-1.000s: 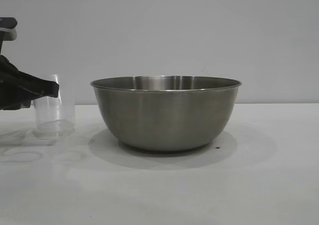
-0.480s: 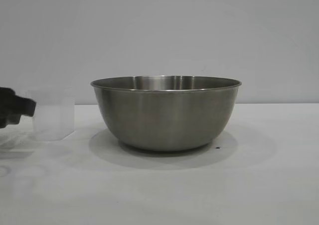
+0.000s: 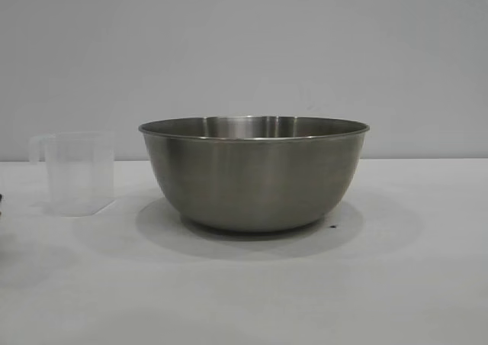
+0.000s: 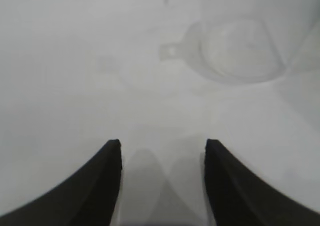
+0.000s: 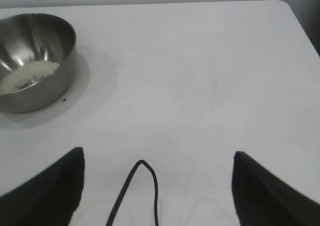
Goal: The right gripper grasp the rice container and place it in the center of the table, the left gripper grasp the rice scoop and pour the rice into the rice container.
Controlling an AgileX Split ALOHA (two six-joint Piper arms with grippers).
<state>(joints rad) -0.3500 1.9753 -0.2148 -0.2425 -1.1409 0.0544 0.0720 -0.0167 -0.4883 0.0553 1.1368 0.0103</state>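
Observation:
The steel rice container (image 3: 254,173) stands mid-table; the right wrist view shows it (image 5: 35,61) with a pale layer of rice (image 5: 27,76) on its bottom. The translucent rice scoop (image 3: 75,173) stands upright on the table to the container's left, handle pointing away from it. In the left wrist view the rice scoop (image 4: 232,51) lies well beyond my left gripper (image 4: 162,146), which is open and holds nothing. My right gripper (image 5: 157,158) is open wide over bare table, far from the container. Neither gripper appears in the exterior view.
The white table (image 3: 396,284) stretches around the bowl, with its far corner (image 5: 287,8) in the right wrist view. A black cable (image 5: 142,191) loops between the right fingers. A small dark speck (image 3: 332,226) lies by the bowl's base.
My left gripper let go of the rice scoop and drew back leftward out of the exterior view. The scoop stays upright where it was. The bowl has not moved.

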